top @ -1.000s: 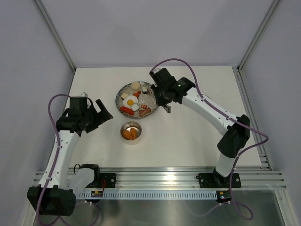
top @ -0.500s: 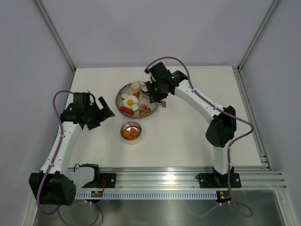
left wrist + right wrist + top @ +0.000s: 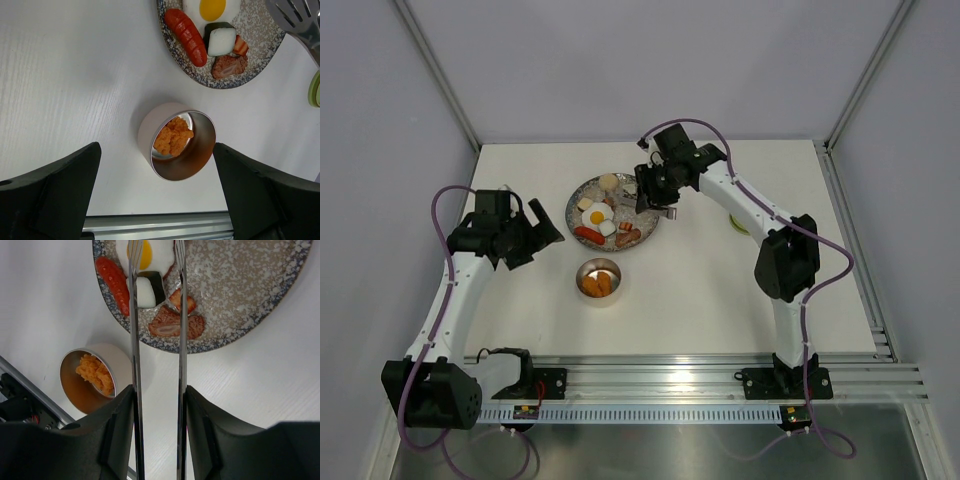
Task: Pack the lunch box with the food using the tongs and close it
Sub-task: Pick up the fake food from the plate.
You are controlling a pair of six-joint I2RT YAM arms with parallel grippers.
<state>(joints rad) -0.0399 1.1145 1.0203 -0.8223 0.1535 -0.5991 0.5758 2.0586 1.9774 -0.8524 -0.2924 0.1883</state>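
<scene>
The steel lunch box (image 3: 599, 279) stands in front of the plate and holds orange bits (image 3: 172, 137). On the speckled plate (image 3: 574, 215) lies the rest of the food: a fried egg (image 3: 145, 252), a red sausage (image 3: 112, 277), a black-and-white roll (image 3: 147, 290) and red-brown pieces (image 3: 172, 325). My right gripper (image 3: 158, 405) is part open around the tongs (image 3: 134, 365), whose two arms stand apart with their tips above the egg and roll. My left gripper (image 3: 157, 197) hangs open to the left of the lunch box (image 3: 177, 145), holding nothing.
A light-green lid (image 3: 737, 222) lies right of the plate, partly behind the right arm. A cream ball (image 3: 609, 182) sits at the plate's far edge. The aluminium rail (image 3: 650, 375) runs along the table's near edge.
The right arm has carried the tongs back over the plate and their arms have spread wider. The left arm has shifted slightly, its gripper still open.
</scene>
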